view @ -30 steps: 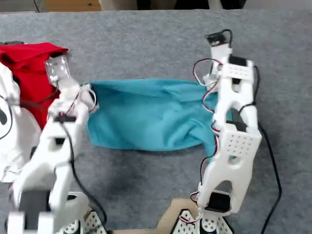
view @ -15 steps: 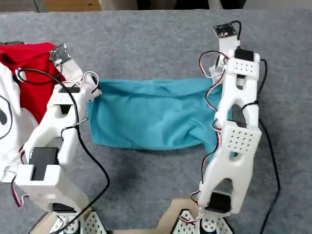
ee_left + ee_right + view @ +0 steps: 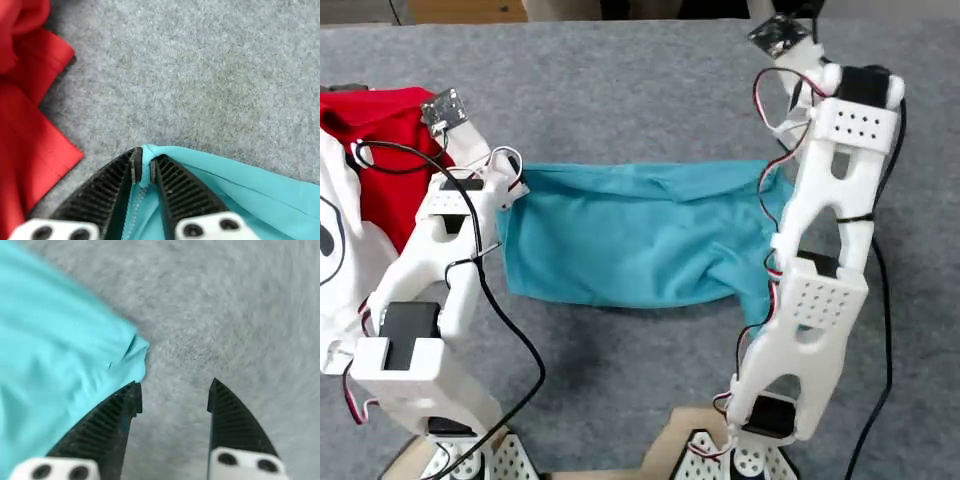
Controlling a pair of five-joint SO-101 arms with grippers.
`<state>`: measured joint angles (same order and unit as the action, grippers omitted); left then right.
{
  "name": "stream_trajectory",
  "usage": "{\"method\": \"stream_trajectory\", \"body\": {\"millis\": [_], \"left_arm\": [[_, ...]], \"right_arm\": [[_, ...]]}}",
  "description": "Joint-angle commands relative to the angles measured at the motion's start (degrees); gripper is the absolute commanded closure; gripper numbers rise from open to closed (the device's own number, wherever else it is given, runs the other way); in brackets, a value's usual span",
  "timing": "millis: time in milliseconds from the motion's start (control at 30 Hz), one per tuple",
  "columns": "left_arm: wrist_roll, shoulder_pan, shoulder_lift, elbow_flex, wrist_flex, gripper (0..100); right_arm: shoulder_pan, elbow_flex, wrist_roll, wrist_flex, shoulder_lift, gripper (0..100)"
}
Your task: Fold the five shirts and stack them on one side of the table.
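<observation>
On the gray felt table (image 3: 620, 90), the teal shirt (image 3: 630, 240) lies folded in a band across the middle, with a red shirt (image 3: 380, 150) near its left end. The left gripper (image 3: 142, 162) pinches the teal shirt's far left corner. The right gripper (image 3: 175, 392) has its jaws spread wide and empty at the opposite corner.

From where I stand, the white plastic left arm (image 3: 430, 270) stretches forward low from its base. Its black ribbed left gripper (image 3: 142, 162) is pinched tight on the corner of a teal fabric shirt (image 3: 240, 195). The white plastic right arm (image 3: 820, 250) extends farther out, elbow raised. Its black ribbed right gripper (image 3: 175, 392) is spread wide, holding nothing.
</observation>
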<state>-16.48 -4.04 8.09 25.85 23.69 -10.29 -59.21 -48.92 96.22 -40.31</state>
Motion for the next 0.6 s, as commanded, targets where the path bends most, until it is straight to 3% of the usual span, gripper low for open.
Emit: {"method": "stream_trajectory", "body": {"millis": [0,300,567], "left_arm": [[-0.53,-0.35,-0.48,-2.11,-0.44,98],[-0.53,0.09,-0.48,-2.11,-0.44,98],[-0.53,0.26,-0.48,-2.11,-0.53,98]], "right_arm": [[0.22,-0.66,-12.84,2.81,3.74,77.8],[1.98,7.96,-24.09,-3.43,-1.19,77.8],[4.53,6.99,-25.23,-3.60,-7.43,77.9]]}}
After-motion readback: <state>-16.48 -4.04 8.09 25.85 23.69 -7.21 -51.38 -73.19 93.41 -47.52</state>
